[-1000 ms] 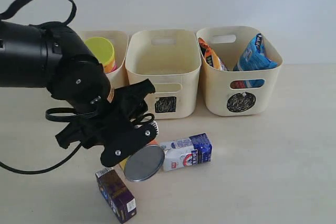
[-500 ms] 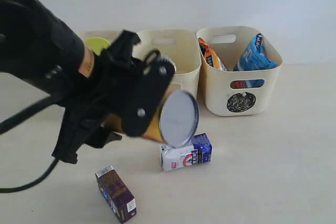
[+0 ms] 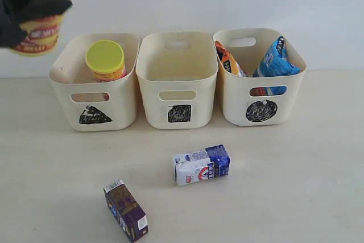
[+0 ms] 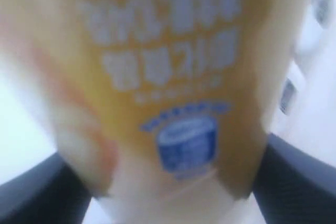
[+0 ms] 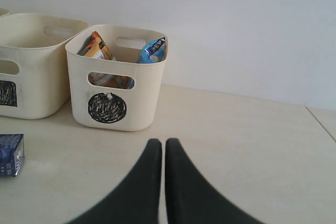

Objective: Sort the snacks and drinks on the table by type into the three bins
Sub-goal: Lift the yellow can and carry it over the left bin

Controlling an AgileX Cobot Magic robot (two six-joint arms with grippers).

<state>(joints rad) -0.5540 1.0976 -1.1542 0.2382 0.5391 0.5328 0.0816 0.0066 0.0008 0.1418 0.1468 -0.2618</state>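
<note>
Up in the far left corner the left pincer (image 3: 25, 5) is clamped on the yellow canister (image 3: 37, 33), high above the table (image 3: 296, 186). The wrist view confirms it: blurred yellow label (image 4: 173, 87) filling the picture, a dark finger on either side. The canister's long axis looks close to vertical, though the edge of the view cuts off its upper part.

Here is what matters now: the triangle bin (image 3: 62, 92) lies below the pincer and towards the middle of the row. The orange-and-red canister (image 3: 106, 61) stands upright in it, lime lid up, leaving room on the side nearer the left arm. My guess is the yellow one goes down there, end first, and a tilt on the way could knock its neighbour.

Both bags are home in the circle bin (image 3: 287, 98), the orange-brown bag (image 3: 228, 61) beside the blue bag (image 3: 276, 58). The square bin (image 3: 149, 92) shows nothing inside.

Two drinks wait on the table: the blue-and-white carton (image 3: 202, 164) on its side in front of the square bin, and the dark purple carton (image 3: 126, 210) nearer us and to its left.

The right pincer (image 5: 160, 142) is held well above the table with its fingers pressed together, holding nothing and facing the circle bin. The blue-and-white carton sits off to its side, nearer this arm than the left, I'd judge.
</note>
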